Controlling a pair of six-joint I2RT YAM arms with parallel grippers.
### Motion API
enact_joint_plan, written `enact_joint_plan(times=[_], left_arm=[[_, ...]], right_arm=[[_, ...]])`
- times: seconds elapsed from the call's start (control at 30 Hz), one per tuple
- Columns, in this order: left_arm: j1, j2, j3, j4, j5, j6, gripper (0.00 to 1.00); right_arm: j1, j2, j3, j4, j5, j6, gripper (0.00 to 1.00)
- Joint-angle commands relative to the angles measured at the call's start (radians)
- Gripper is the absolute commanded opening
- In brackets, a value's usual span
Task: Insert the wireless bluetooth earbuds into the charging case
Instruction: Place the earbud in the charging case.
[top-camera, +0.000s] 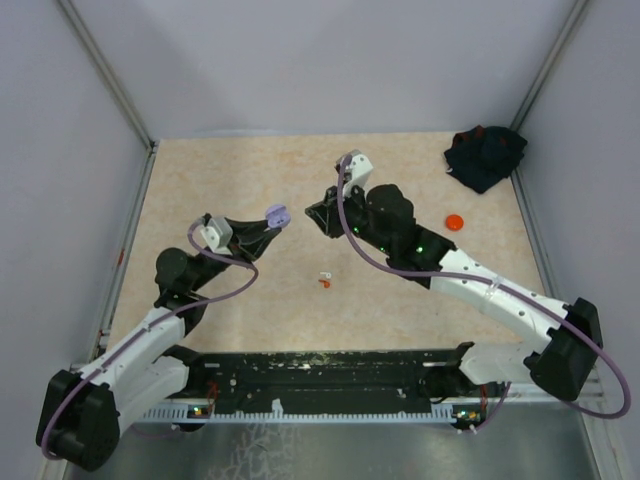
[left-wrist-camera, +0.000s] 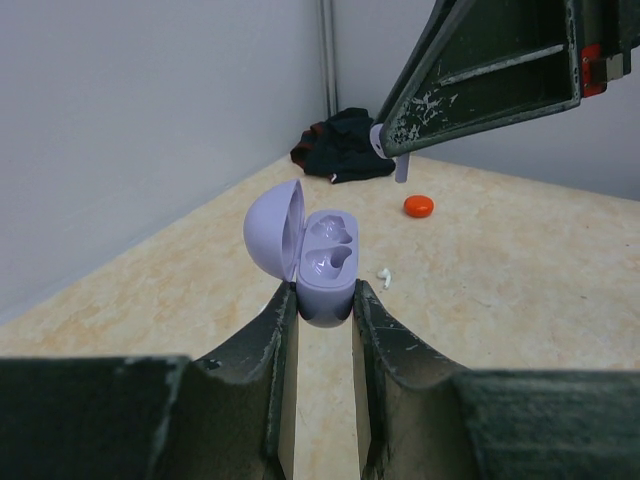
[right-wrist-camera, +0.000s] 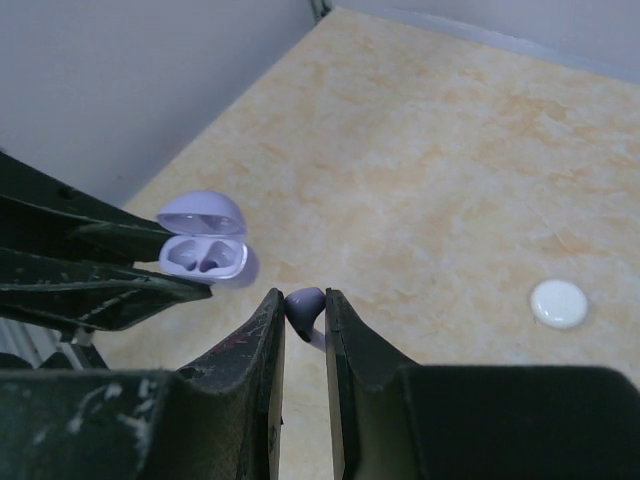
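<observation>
L fingers (left-wrist-camera: 268, 345) clamped on open lavender charging case (left-wrist-camera: 325, 265); R fingers (right-wrist-camera: 262, 335), at its 3 o'clock, pinch purple earbud (right-wrist-camera: 304, 300). Red & white earbuds (top-camera: 324, 281) on counter (top-camera: 250, 170), case's 5 o'clock.

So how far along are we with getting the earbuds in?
Done: the lavender case is open, clamped in the left gripper, both sockets apparently empty. In hand: the right gripper pinches a purple earbud near the case. Left: seat it; small red and white earbuds lie on the table.

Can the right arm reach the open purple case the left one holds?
Probably yes: the case in the left gripper has its lid open, and nothing stands between it and the right gripper holding an earbud.
</observation>
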Motion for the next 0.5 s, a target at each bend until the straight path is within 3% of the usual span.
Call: enact_joint_plan(times=[0.0, 0.47], left_arm=[[0.005, 0.001, -0.004, 0.103, 0.052, -0.018, 0.01], [0.005, 0.011, 0.000, 0.124, 0.141, -0.004, 0.01]], right_arm=[[0.029, -0.057, 0.000, 0.202, -0.081, 0.025, 0.17], [0.097, -0.022, -0.021, 0.339, -0.158, 0.049, 0.17]])
